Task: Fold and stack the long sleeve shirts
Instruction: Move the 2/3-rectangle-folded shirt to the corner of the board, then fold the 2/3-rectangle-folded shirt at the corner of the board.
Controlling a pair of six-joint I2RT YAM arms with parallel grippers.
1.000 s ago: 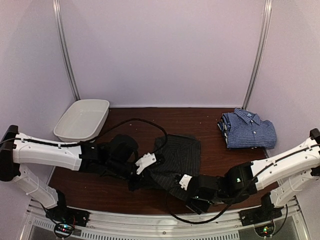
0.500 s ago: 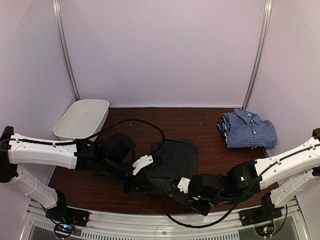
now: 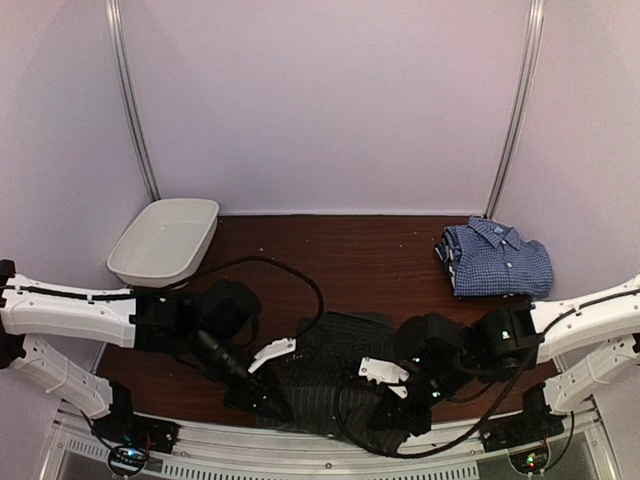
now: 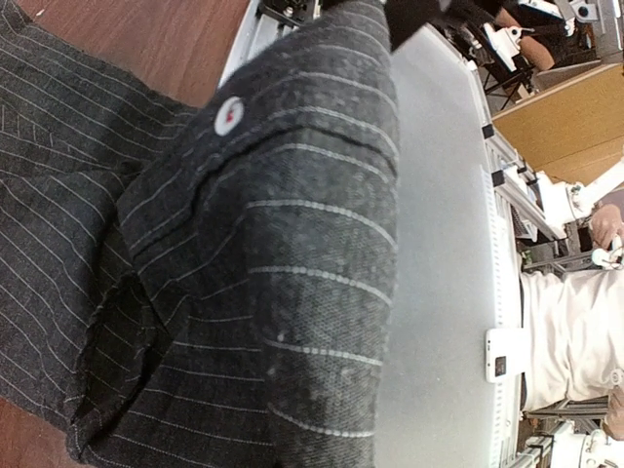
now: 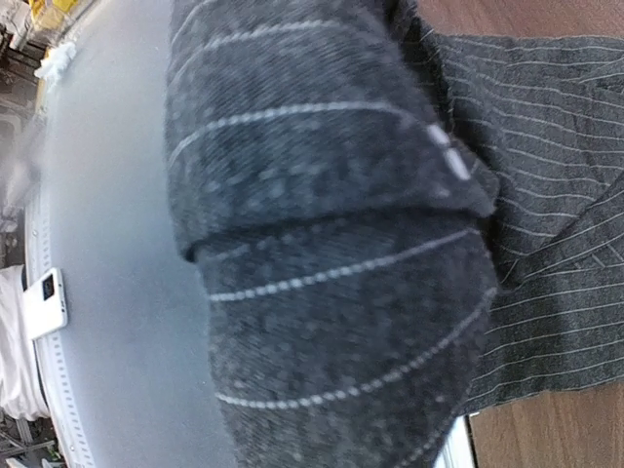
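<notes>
The left hand (image 3: 266, 398) is closed on the near edge of the black pinstriped shirt (image 3: 335, 345). The right hand (image 3: 388, 418) is clamped on the same edge, just to the right of the left hand. In both wrist views the fingers are hidden behind a bunched fold of that shirt. The rest of it is spread on the tabletop (image 3: 380, 250) just beyond and between the two hands. The blue-and-white checked shirt (image 3: 497, 258) is laid folded well beyond the right hand, to its right. A white tub (image 3: 165, 238) is set well beyond the left hand, to its left.
</notes>
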